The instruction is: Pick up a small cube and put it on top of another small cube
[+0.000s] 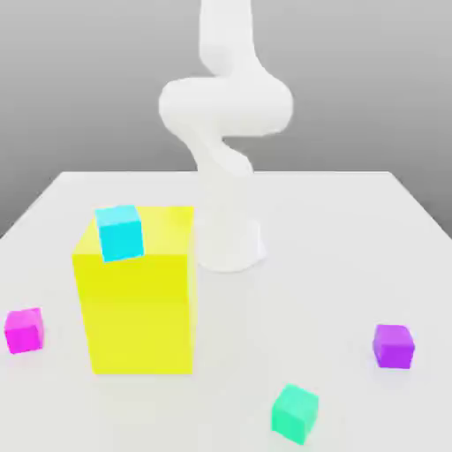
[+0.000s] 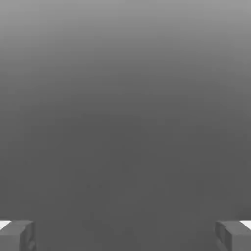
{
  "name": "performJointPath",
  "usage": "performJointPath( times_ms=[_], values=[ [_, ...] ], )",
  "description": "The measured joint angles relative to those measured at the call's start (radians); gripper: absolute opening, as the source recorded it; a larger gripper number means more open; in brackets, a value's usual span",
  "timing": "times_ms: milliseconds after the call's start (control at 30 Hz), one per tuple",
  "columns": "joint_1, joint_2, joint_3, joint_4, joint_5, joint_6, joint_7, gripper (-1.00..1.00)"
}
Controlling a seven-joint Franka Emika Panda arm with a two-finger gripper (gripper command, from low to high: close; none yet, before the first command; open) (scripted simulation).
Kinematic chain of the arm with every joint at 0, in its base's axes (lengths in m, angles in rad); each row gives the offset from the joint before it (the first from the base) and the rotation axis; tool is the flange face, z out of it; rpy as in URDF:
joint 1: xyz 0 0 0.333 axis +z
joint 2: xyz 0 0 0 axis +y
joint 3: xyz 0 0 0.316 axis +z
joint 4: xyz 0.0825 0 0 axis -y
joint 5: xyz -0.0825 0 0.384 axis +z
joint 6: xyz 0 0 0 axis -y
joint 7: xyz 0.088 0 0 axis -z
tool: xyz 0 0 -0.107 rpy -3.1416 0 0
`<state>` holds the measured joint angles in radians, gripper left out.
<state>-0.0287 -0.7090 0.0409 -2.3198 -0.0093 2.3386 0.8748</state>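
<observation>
The small teal-green cube [image 1: 294, 412] lies on the white table [image 1: 335, 256] near the front, toward the exterior view's right. The small magenta-pink cube [image 1: 24, 330] rests at the exterior view's far left, beside the yellow block. Both stand apart from the white arm [image 1: 226, 168], which rises from its base at the table's middle and runs up out of the picture. In the hand view my gripper [image 2: 125, 236] is open: its two grey fingertips [image 2: 17, 235] stand far apart with nothing between them, against a plain grey background.
A large yellow block [image 1: 139, 296] stands left of centre with a light cyan-blue cube [image 1: 119, 232] on top of it. A violet-purple cube [image 1: 393, 345] sits at the exterior view's right. The arm's base [image 1: 231, 247] stands behind the yellow block.
</observation>
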Motion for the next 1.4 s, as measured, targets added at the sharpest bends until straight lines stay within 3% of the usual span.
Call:
performJointPath(
  times_ms=[533, 833, 1000, 1033, 1267, 1400],
  values=[
    [-0.112, 0.586, 0.212, -0.127, -0.132, 0.248, 0.531, 0.00],
    [-0.056, 0.905, 0.218, -0.199, -0.151, 0.391, 0.788, 0.00],
    [0.015, 1.086, 0.138, -0.174, -0.220, 0.521, 0.867, 0.00],
    [0.031, 1.116, 0.119, -0.168, -0.234, 0.545, 0.878, -1.00],
    [0.034, 1.120, 0.116, -0.167, -0.238, 0.550, 0.882, -1.00],
    [-0.010, 0.997, 0.175, -0.194, -0.165, 0.456, 0.826, -1.00]
  ],
)
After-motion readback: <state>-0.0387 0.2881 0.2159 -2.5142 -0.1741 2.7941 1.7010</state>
